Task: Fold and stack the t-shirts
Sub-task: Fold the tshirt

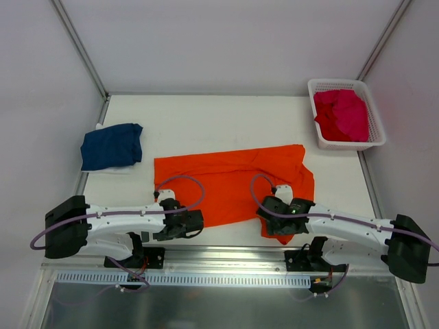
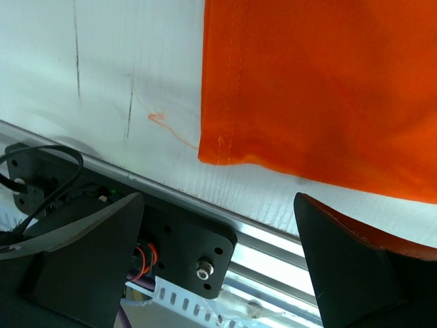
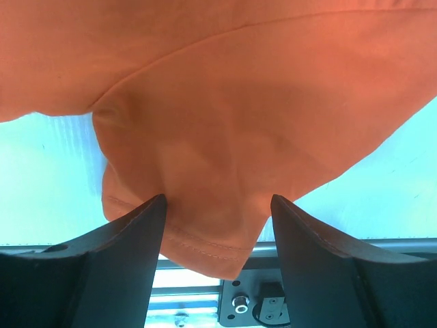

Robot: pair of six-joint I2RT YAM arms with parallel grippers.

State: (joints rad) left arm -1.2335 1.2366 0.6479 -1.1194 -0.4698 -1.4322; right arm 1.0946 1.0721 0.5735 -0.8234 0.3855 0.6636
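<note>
Two robot arms work at an orange shirt spread on a white counter
The left gripper is wide open and empty, just off the shirt's near left corner. The right gripper is only part open, with a hanging fold of the shirt's near right edge between its fingers. A navy shirt lies at far left; pink shirts sit in a basket at far right
</note>
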